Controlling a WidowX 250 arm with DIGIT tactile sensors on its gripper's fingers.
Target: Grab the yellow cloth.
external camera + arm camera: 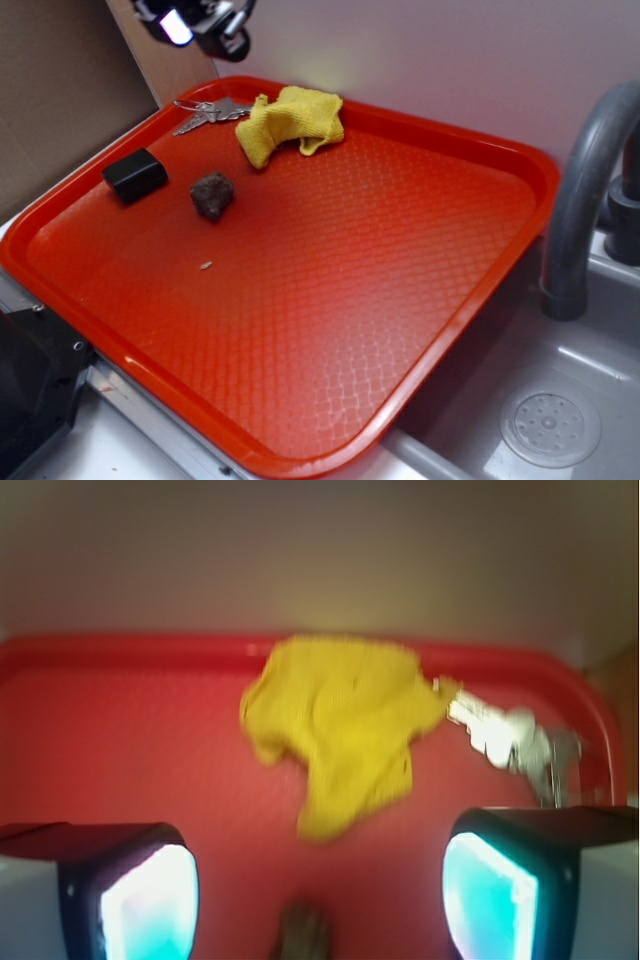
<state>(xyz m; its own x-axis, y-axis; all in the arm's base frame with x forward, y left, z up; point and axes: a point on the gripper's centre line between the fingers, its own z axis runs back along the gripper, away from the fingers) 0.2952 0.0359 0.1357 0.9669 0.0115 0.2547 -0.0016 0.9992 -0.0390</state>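
at the far edge of the red tray point(420, 330), beside the keys point(205, 113), the yellow cloth point(290, 122) lies crumpled, soft and light, best pinched at its bunched middle by the gripper point(320, 890) hovering above, jaws spread.

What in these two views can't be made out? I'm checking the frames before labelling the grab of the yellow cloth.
- Gripper: exterior view cuts it off at the top edge; height above the tray unclear.
- Keys: wrist view blurs them; the yellow cloth covers one end.
- Brown rock: wrist view shows only a blurred top at the bottom edge.
- Black block: outside the wrist view.
- Speck: too small to identify.
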